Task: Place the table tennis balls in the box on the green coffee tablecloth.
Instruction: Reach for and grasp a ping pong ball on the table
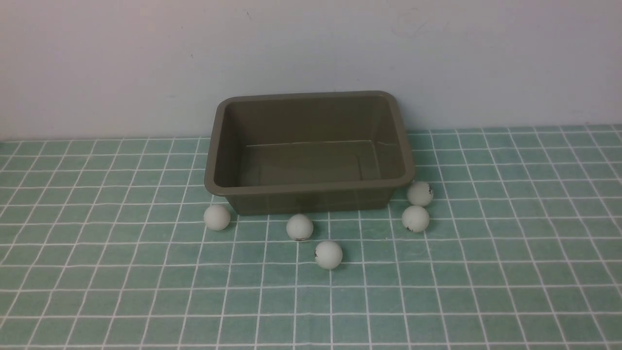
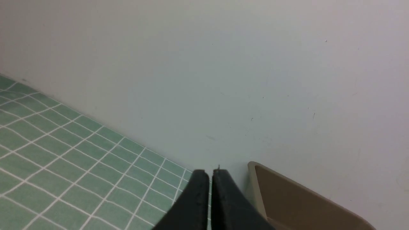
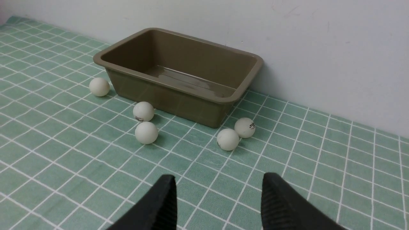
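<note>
Our left tool [image 2: 210, 174] has its jaws pressed together with nothing between them; a corner of the box [image 1: 311, 187] shows close beside it, under the wall [image 1: 311, 48]. Our right tool [image 3: 219, 179] is partly open and empty, well above the green coffee tablecloth [image 1: 146, 291] and facing the box. We see all five table tennis balls [image 1: 299, 227] lying on the cloth outside the box: one by its front left corner, two before its front wall, and two close together at its front right corner.
</note>
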You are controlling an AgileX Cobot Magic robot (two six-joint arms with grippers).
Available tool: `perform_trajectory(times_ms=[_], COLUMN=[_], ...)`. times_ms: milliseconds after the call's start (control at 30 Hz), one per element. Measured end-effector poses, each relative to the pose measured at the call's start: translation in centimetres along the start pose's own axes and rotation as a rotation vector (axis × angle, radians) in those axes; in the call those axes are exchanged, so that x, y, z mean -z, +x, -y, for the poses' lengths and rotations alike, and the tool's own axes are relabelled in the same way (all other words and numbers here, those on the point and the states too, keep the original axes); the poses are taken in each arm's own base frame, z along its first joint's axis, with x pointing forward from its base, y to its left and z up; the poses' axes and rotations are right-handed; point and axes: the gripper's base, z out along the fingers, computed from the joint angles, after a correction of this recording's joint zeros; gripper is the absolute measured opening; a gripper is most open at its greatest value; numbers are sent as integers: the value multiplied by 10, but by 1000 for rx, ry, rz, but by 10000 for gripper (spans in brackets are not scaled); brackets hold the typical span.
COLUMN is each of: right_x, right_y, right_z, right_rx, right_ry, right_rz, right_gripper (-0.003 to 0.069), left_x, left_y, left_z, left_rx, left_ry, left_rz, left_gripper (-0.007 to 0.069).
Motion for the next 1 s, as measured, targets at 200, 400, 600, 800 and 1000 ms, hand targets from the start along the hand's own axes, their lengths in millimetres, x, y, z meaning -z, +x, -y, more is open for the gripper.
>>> perform_trajectory(times_ms=[200,400,600,800,1000], right_x=[0,0,0,-14,-37], right_y=[4,3,3,0,-6], right_z=[2,2,1,8,19], right_rx=[25,24,34,20,-14], right_ry=[19,16,12,-2,-15], right_rz=[-39,-37,-34,-119,-214], right_gripper=[339,339,339,339,339], left_x=[0,-2,-8,-31,-68], left_y=[-1,-2,-25,-59,-52], left_z=[1,2,23,61,80], left_rx=[-77,-27,-28,-193,-374], left_ry=[11,6,88,215,318], left_rz=[8,-9,4,-77,-342], left_gripper=[103,319,373,305,289])
